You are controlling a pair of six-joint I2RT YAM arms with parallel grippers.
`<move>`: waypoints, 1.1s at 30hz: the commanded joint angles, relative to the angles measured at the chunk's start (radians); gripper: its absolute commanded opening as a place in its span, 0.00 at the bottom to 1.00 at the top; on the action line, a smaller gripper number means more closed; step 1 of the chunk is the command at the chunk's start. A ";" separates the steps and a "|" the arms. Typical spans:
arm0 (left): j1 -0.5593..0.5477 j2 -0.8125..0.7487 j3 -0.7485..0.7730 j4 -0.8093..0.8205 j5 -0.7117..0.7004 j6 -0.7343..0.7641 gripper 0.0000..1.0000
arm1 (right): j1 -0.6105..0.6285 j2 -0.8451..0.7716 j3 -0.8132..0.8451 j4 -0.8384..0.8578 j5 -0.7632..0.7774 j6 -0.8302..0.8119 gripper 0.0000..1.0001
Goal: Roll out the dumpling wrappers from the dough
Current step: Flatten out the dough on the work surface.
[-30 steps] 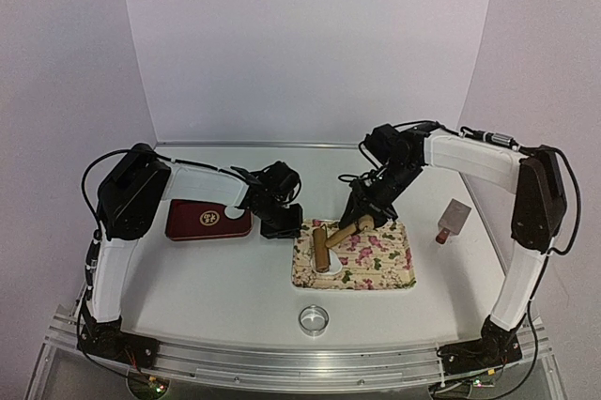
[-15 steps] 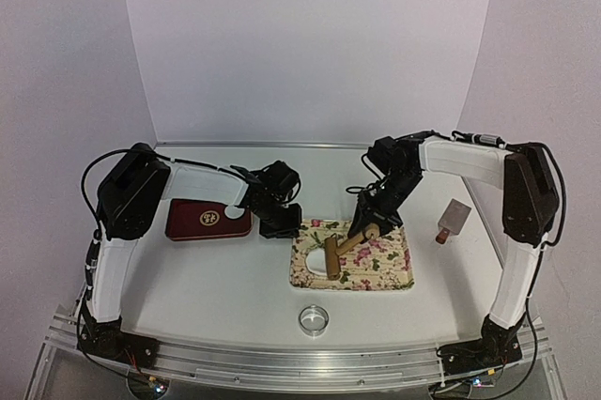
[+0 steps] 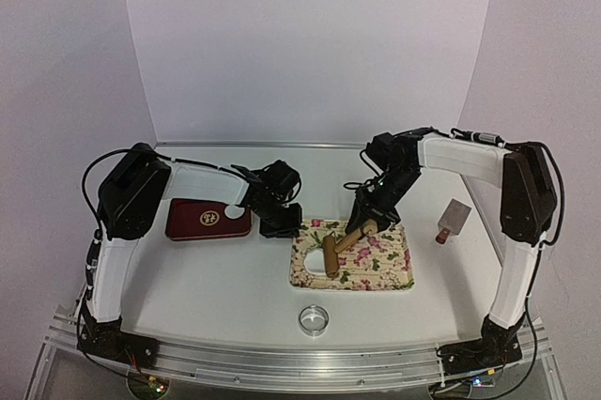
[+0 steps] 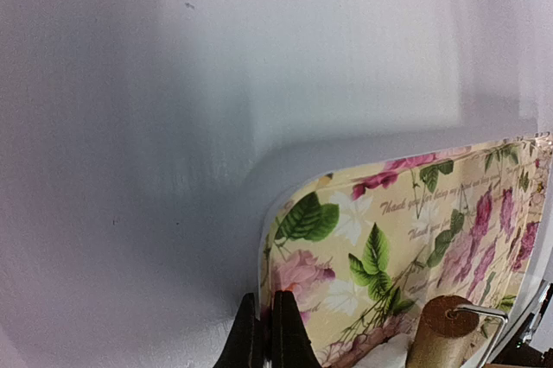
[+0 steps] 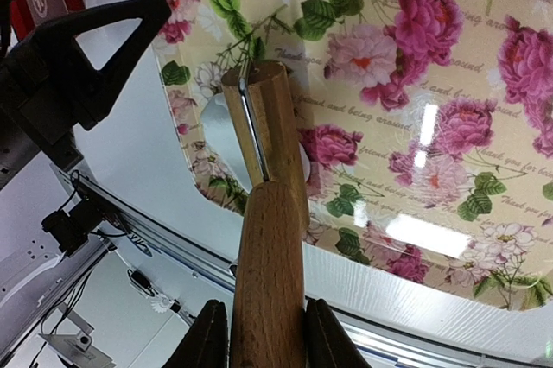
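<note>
Bearing everything is the white bench [image 3: 216,278], and just ahead of both sets of fingers lies the floral mat [image 3: 376,264]. Back along the arm from the left fingers [image 4: 249,338] sits a red box [image 3: 192,222] with 1 small white disc on its lid, apparently a finished wrapper [image 3: 230,214]. The left fingers are closed on the mat's edge, tips at its corner. The right fingers [image 5: 207,338] are clenched on the handle of a wooden rolling pin [image 5: 263,238], 1 on each side, with its roller head reaching out beyond their tips. Under that head, ahead of the right fingers and just beside the left ones, lies the dough [image 5: 213,117], a pale patch showing on both sides of the roller. It looks soft, light and easily stretched. It will likely cling to wood and tear once thin, so pinching it seems unwise. Better to work it through the pin, gripped at the handle, and lift a finished piece by sliding under its edge. Smallest, well apart from all the fingers, are a scraper [image 3: 454,219] and a metal ring cutter [image 3: 314,318].
</note>
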 commanded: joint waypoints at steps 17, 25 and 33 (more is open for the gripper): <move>-0.002 0.014 0.027 -0.021 -0.005 0.017 0.00 | 0.021 0.035 0.070 -0.024 -0.071 -0.053 0.00; -0.001 0.027 0.036 -0.015 -0.003 0.012 0.00 | 0.022 0.076 0.039 -0.025 -0.044 -0.084 0.00; -0.002 0.044 0.056 -0.019 0.005 0.013 0.00 | 0.024 0.124 0.029 -0.026 0.017 -0.097 0.00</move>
